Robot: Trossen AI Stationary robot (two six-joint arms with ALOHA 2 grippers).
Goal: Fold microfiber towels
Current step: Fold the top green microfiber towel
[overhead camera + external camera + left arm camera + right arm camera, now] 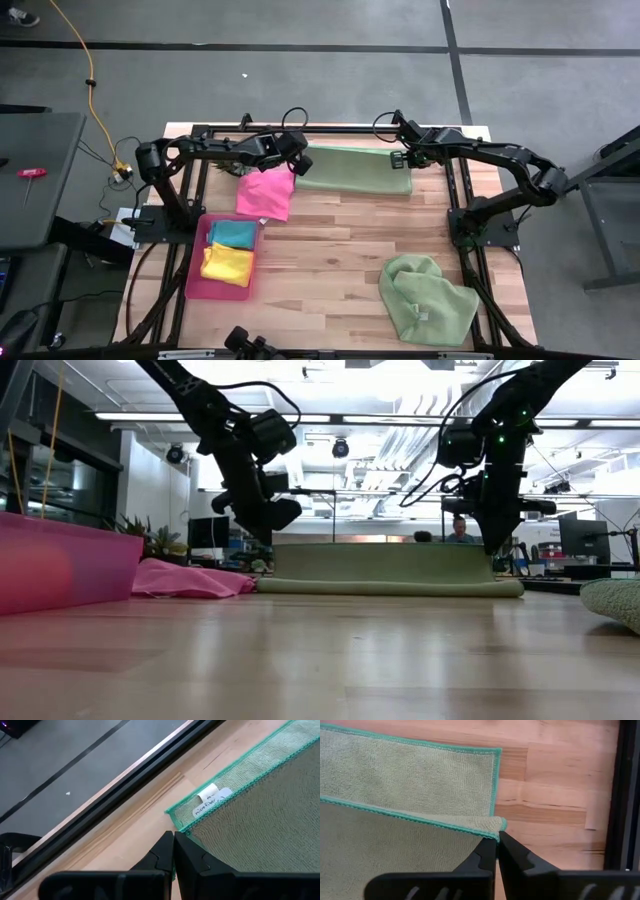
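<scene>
Two grippers pinch my pale green towel (352, 170) at upper centre of the high view: left gripper (297, 160) clamped on its left corner, right gripper (405, 160) on its right. Pink towel (266, 192) lies lower left of it.

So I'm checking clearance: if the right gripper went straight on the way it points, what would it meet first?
Probably the lower layer of the pale green towel it holds by a corner; the right gripper points down, the wooden table underneath.
</scene>
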